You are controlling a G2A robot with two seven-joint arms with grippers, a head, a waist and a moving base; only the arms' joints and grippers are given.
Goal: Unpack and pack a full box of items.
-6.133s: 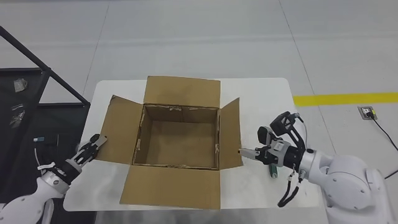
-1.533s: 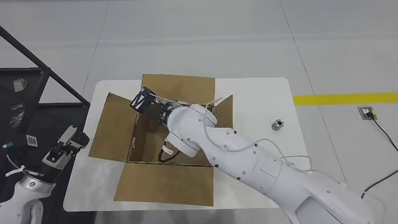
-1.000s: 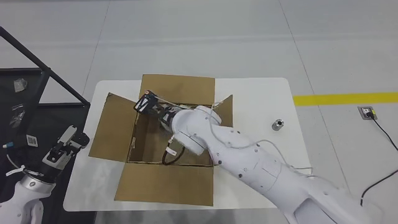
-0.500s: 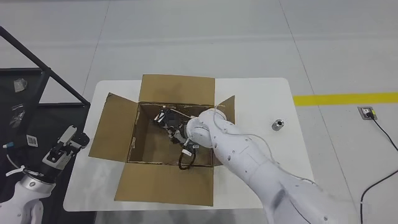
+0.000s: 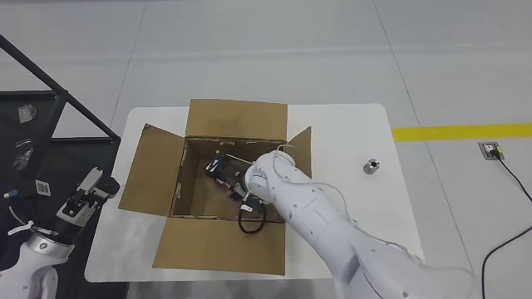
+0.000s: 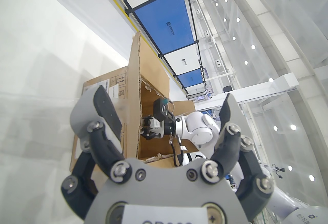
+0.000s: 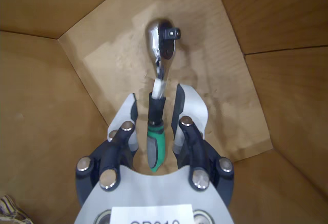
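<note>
Ratchet wrench [image 7: 160, 43] lies on the floor of the open cardboard box [image 5: 237, 116].
The right gripper [image 7: 156, 91] straddles the wrench's handle, fingers slightly apart with a gap on each side. The left gripper [image 6: 164, 93] hangs just off the tabletop [image 5: 349, 124] near the box's left flap, fingers wide and empty.

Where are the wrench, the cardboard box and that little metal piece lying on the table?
wrench [image 7: 155, 38]: right wrist view, on its shiny head.
cardboard box [image 5: 237, 119]: top view, on its far flap.
metal piece [image 5: 370, 166]: top view, on its top face.
</note>
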